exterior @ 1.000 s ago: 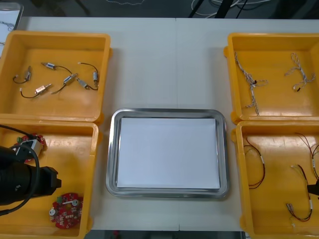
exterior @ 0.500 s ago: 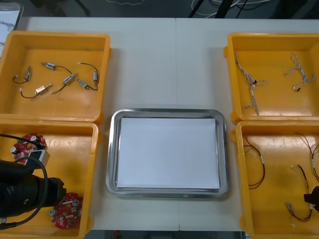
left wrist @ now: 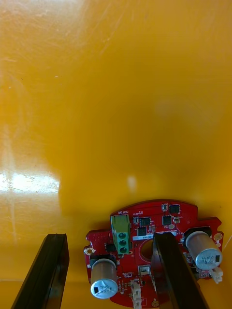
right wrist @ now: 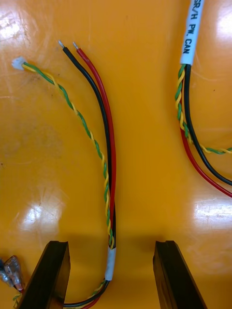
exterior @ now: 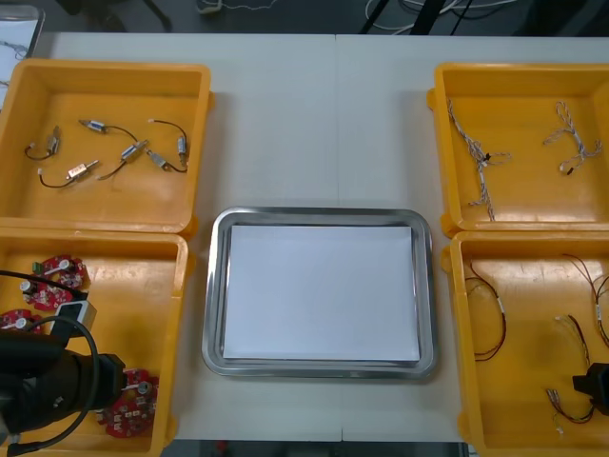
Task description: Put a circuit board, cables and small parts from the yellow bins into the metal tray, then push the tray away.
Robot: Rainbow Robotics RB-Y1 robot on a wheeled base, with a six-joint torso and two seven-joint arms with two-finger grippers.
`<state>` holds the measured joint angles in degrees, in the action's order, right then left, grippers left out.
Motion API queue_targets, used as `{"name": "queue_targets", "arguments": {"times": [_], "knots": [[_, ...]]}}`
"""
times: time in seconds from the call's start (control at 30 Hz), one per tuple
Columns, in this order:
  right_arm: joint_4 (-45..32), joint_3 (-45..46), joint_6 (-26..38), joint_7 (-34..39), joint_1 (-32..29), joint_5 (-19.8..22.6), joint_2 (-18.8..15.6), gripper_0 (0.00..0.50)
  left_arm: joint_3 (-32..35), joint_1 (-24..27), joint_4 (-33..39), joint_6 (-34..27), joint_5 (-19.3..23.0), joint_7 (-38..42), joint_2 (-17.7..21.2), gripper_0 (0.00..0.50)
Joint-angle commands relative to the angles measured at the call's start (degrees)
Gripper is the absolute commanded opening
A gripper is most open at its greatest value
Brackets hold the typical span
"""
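Observation:
My left gripper (exterior: 107,381) hangs low in the near left yellow bin (exterior: 176,333), over a round red circuit board (exterior: 133,405). In the left wrist view this gripper (left wrist: 110,239) is open and the board (left wrist: 140,241) lies between the fingers, one finger (left wrist: 171,270) overlapping its middle. My right gripper (exterior: 592,388) is down in the near right yellow bin (exterior: 457,333). Seen from its wrist, it (right wrist: 111,244) is open astride a bundle of red, black and green-yellow twisted cable (right wrist: 107,159). The metal tray (exterior: 319,215), white inside, sits between the bins.
Two more red boards (exterior: 57,274) lie at the back of the near left bin. The far left bin (exterior: 205,143) holds several small metal parts (exterior: 124,157). Twisted blue and white cables (exterior: 481,162) lie in the far right bin. A second cable bundle (right wrist: 186,111) lies beside my right gripper.
My left arm has drawn back toward the table's near edge, now covering the near board and uncovering those behind. My right gripper has shifted slightly nearer too.

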<state>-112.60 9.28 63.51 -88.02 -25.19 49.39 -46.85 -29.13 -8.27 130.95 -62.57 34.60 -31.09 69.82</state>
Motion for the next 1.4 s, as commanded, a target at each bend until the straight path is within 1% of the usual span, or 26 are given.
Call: {"name": "queue_targets", "arguments": {"times": [0.03, 0.33, 0.47, 0.57, 0.83, 0.87, 0.9, 0.93, 0.97, 1.13, 1.17, 1.2, 1.23, 1.27, 1.4], "knots": [[-0.16, -1.19, -0.49, 0.74, -1.36, -1.14, -2.01, 0.500, -1.63, -1.49, 0.62, 1.31, -1.20, 3.84, 2.16, 0.500], [-0.16, -2.51, -1.90, 1.53, -1.80, -2.63, -1.93, 0.500, -1.80, -0.61, -1.13, 1.92, -1.20, 3.84, 0.84, 0.500], [-0.16, -3.13, -4.18, 1.53, -2.59, -3.24, -1.93, 0.500, -3.56, 1.06, -2.63, 2.27, -1.82, 4.02, 0.05, 0.500], [-0.08, -3.57, -5.41, 1.79, -3.12, -3.77, -2.01, 0.500, -4.79, 1.94, -3.07, 2.45, -2.96, 4.28, -0.04, 0.500], [-0.16, -4.36, -6.12, 2.67, -3.82, -5.79, -1.93, 0.500, -4.79, 1.94, -2.98, 2.71, -2.78, 4.72, -0.04, 0.500], [-0.16, -4.36, -6.12, 2.85, -3.82, -5.97, -1.93, 0.500, -4.79, 2.12, -2.98, 2.71, -2.78, 4.72, -0.04, 0.490], [-0.16, -4.45, -6.20, 3.03, -3.91, -6.06, -1.93, 0.500, -4.79, 2.12, -2.98, 2.71, -2.78, 4.81, -0.04, 0.382], [-0.16, -4.62, -6.12, 3.20, -3.82, -6.32, -1.93, 0.500, -4.79, 2.12, -2.98, 2.89, -2.70, 4.81, -0.04, 0.116], [-0.08, -4.71, -6.12, 3.29, -3.91, -6.41, -1.93, 0.500, -4.79, 2.12, -2.98, 2.89, -2.70, 4.90, -0.04, 0.000], [-0.16, -5.41, -6.82, 3.99, -3.82, -6.41, -1.93, 0.500, -4.79, 2.56, -2.98, 2.98, -2.34, 5.25, -0.13, 0.000], [-0.16, -5.59, -6.91, 4.26, -3.91, -6.32, -1.93, 0.396, -4.79, 2.64, -2.98, 3.07, -2.34, 5.25, -0.13, 0.000], [-0.16, -5.68, -6.99, 4.34, -3.91, -6.32, -1.84, 0.279, -4.79, 2.73, -2.98, 2.98, -2.34, 5.25, -0.22, 0.000], [-0.16, -5.76, -7.17, 4.43, -3.91, -6.41, -1.93, 0.028, -4.79, 2.91, -2.98, 2.98, -2.26, 5.34, -0.30, 0.000], [-0.16, -5.76, -7.26, 4.43, -3.91, -6.41, -1.93, 0.000, -4.79, 2.99, -2.98, 2.98, -2.26, 5.42, -0.30, 0.000], [-0.16, -5.94, -7.52, 4.61, -3.91, -6.50, -1.93, 0.000, -4.62, 3.08, -2.98, 2.98, -2.26, 5.60, -0.22, 0.000]]}}
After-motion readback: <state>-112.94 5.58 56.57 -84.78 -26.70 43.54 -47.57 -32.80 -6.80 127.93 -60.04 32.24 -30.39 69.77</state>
